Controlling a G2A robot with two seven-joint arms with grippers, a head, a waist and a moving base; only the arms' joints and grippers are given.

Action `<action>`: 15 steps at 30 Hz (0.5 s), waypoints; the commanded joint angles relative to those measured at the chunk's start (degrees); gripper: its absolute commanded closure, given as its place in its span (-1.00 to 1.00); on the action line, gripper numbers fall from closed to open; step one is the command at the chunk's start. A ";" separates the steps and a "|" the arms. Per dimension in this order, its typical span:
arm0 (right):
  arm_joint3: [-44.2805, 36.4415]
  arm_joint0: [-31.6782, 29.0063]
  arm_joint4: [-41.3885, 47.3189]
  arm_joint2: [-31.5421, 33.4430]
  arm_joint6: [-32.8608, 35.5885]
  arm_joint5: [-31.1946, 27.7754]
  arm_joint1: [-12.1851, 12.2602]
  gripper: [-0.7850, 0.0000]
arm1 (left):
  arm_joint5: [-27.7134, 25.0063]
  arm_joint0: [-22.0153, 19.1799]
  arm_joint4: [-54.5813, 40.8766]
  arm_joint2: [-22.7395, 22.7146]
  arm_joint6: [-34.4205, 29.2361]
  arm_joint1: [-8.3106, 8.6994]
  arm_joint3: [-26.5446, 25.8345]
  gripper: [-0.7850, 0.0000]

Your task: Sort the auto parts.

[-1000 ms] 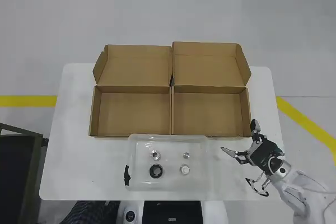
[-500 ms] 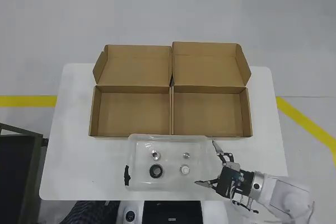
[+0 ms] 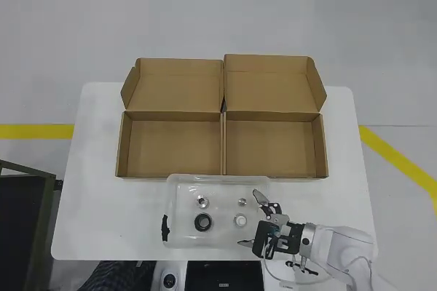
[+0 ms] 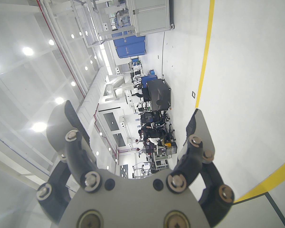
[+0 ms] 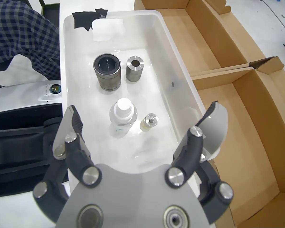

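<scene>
A clear plastic tray [image 3: 178, 185] at the table's front holds a black linear bearing [image 3: 202, 222], a steel bushing [image 3: 202, 199], a white-capped part [image 3: 239, 220] and a small metal part [image 3: 242, 201]. My right gripper [image 3: 248, 217] hangs open over the tray's right end, with nothing between its fingers. In the right wrist view the open right gripper [image 5: 143, 109] looks down on the bearing [image 5: 107, 72], the bushing [image 5: 134, 68], the white-capped part [image 5: 123, 113] and the small part [image 5: 149, 121]. My left gripper [image 4: 133, 110] is open and faces the room.
Two open cardboard boxes, left [image 3: 171, 148] and right [image 3: 273, 148], stand side by side behind the tray, with their lids folded back. They also lie along the tray's far side [image 5: 239, 119]. Black tape [image 3: 164, 228] marks the tray's left end.
My right arm has swung from the table's right edge leftward to the tray's right end, still open. The parts have not moved.
</scene>
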 commanded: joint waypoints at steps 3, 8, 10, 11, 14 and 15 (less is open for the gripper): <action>0.58 0.97 0.77 -1.05 1.67 0.48 0.03 -1.00 | 0.00 0.00 0.00 0.00 0.00 0.00 0.00 -1.00; 1.59 2.04 1.87 -1.93 3.56 0.70 0.13 -0.96 | 0.00 0.00 0.00 0.00 0.00 0.00 0.00 -1.00; 2.16 2.45 2.32 -2.22 4.14 0.67 0.19 -0.69 | 0.00 0.00 0.00 0.00 0.00 0.00 0.00 -1.00; 2.42 2.66 2.50 -2.34 4.38 0.72 0.21 -0.65 | 0.00 0.00 0.00 0.00 0.00 0.00 0.00 -1.00; 3.24 3.25 2.97 -2.81 4.97 0.79 0.29 -0.65 | 0.00 0.00 0.00 0.00 0.00 0.00 0.00 -1.00; 3.52 3.46 3.04 -2.99 5.18 0.77 0.32 -0.61 | 0.00 0.00 0.00 0.00 0.00 0.00 0.00 -1.00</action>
